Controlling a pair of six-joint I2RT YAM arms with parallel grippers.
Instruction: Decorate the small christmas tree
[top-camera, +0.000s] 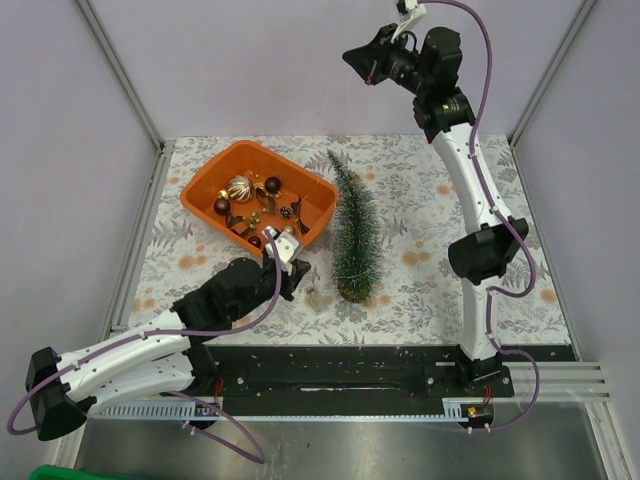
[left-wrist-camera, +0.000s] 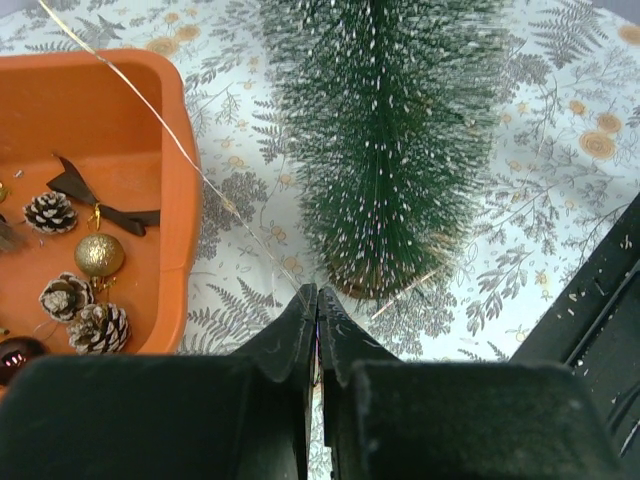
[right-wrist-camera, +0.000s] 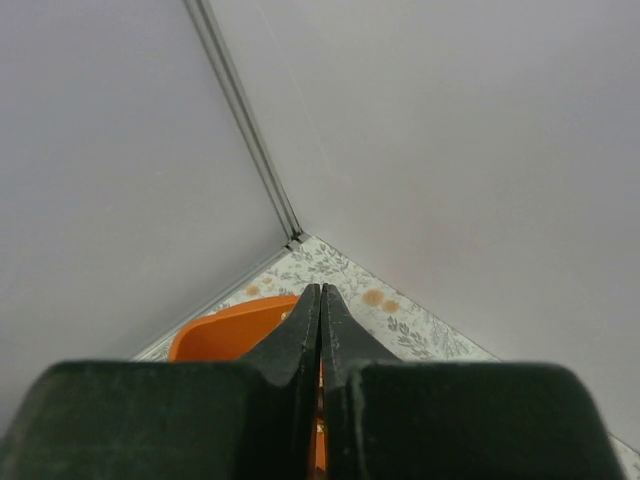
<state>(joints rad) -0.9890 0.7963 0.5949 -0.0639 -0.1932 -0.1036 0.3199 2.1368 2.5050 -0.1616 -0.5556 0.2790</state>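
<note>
The slim, cone-shaped, dark green frosted Christmas tree (top-camera: 353, 235) is standing upright just right of the orange plastic tray (top-camera: 210, 172), with its round base past the tray's near corner. It is probably light, with springy bristles that slip, so you are better off pinching the base. Your left gripper (left-wrist-camera: 317, 300) is hovering low by that corner, jaws nearly shut. A thin gold thread (left-wrist-camera: 190, 165) is running to them, but I cannot tell whether it is pinched. Your right gripper (right-wrist-camera: 321, 293) is hanging high beyond the tray, closed on a thin thread.
</note>
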